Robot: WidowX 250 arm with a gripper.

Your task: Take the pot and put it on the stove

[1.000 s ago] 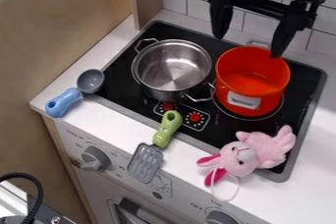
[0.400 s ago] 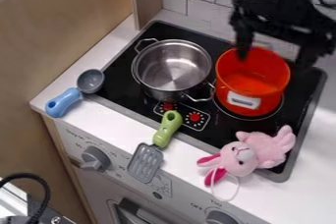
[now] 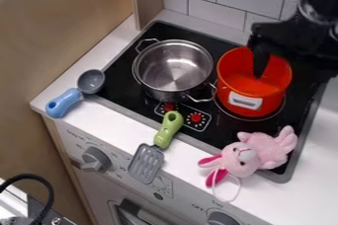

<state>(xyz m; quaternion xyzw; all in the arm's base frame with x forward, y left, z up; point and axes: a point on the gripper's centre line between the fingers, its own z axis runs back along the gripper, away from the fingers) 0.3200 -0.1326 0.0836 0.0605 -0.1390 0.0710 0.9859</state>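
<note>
Camera view, far left: a light-brown wooden panel (image 3: 72,36), and low down beyond its foot a curved black cable (image 3: 46,194). Next, a toy ladle with a blue handle (image 3: 64,103) and a grey scoop, on the white bench (image 3: 105,118) at the left edge of a black stove top (image 3: 122,71). Below, on the pale front face, a round grey knob (image 3: 96,159).

Further right, aslant across the front of the bench, a spatula with a green handle (image 3: 169,126) and a slotted grey blade (blade past the front edge, handle's tip by the red stove controls (image 3: 196,118)). Behind those, upright on the stove top, a shiny metal pot (image 3: 173,68) with two loop handles.

Just right of that, also upright on the stove top, an orange-red pot (image 3: 269,101) with a pale handle on its near side. In front, at the near right corner of the stove top, a pink plush rabbit (image 3: 254,156), white cord loop down on the bench.

At upper right, in front of the white tiles (image 3: 221,2) and above the orange-red pot, the black end effector (image 3: 291,77), fingers spread apart, the left-hand one in view pointing down over the pot's mouth, nothing clamped between.
</note>
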